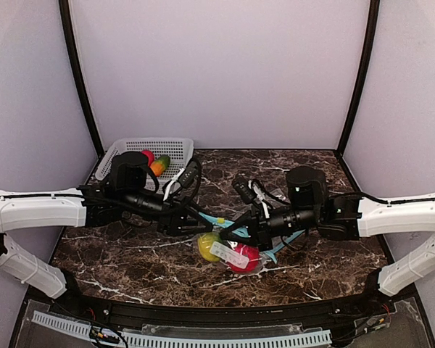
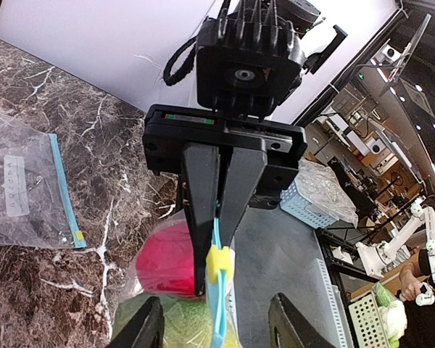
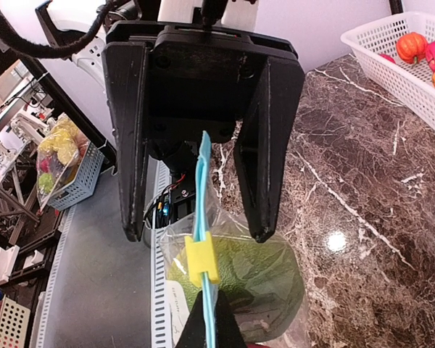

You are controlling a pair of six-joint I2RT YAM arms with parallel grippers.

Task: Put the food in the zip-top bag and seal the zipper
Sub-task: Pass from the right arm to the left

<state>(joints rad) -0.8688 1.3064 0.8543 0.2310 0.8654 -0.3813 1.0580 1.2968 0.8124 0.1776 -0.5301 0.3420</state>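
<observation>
A clear zip-top bag (image 1: 228, 254) hangs mid-table with a green-yellow fruit (image 1: 207, 245) and a red fruit (image 1: 244, 259) inside. Its blue zipper strip (image 3: 202, 181) carries a yellow slider (image 3: 201, 262). My right gripper (image 3: 210, 308) is shut on that strip just below the slider; the left wrist view shows the right gripper (image 2: 213, 268) head-on. My left gripper (image 2: 217, 308) is open, its fingers (image 3: 264, 188) straddling the strip without touching it. More food (image 1: 158, 164) lies in the white basket (image 1: 175, 144).
The basket (image 3: 391, 69) stands at the back left against the wall. In the left wrist view a second, empty zip-top bag (image 2: 22, 185) lies flat on the marble. The table's front edge rail (image 1: 217, 312) runs close below the hanging bag.
</observation>
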